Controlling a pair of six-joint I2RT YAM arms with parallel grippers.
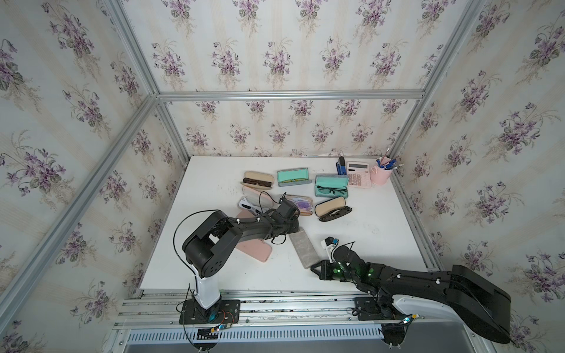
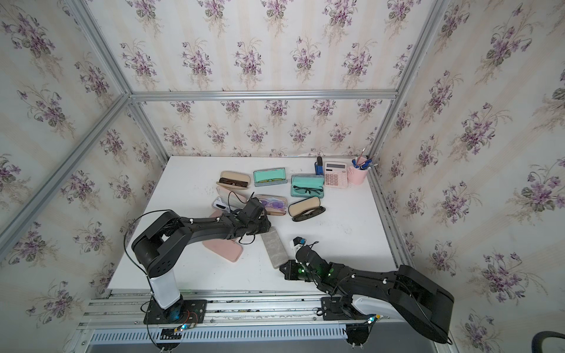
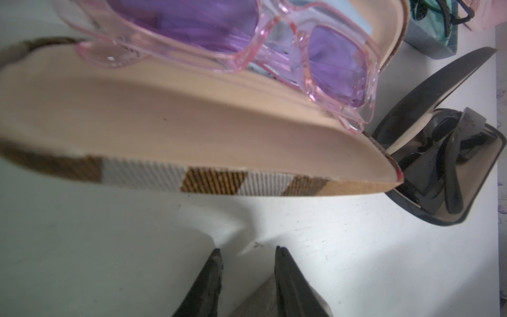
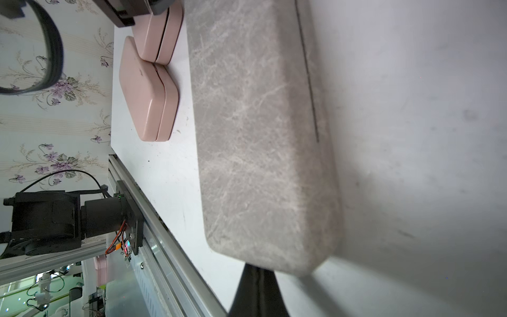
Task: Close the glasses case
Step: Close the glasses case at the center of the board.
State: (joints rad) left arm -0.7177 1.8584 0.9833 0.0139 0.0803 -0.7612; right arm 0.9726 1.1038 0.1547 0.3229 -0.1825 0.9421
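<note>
An open glasses case (image 3: 192, 131) with a brown-and-white check outside and a beige lining lies at mid-table in both top views (image 1: 302, 205) (image 2: 272, 205). Pink-framed glasses with purple lenses (image 3: 274, 55) rest in it. My left gripper (image 3: 248, 250) hovers just short of the case's near rim, open, with the far end of a closed grey marbled case showing between its fingers. My right gripper (image 4: 256, 270) (image 1: 313, 269) is shut and empty, its tips right at the near end of the same closed grey marbled case (image 4: 260, 137) (image 1: 304, 247).
Two closed pink cases (image 4: 149, 90) (image 1: 256, 249) lie under my left arm. An open black case with dark glasses (image 3: 439, 164) (image 1: 333, 208) sits beside the checked one. Further back are teal cases (image 1: 331, 185), a beige case (image 1: 257, 180), a calculator (image 1: 358, 174) and a pink pen cup (image 1: 380, 174).
</note>
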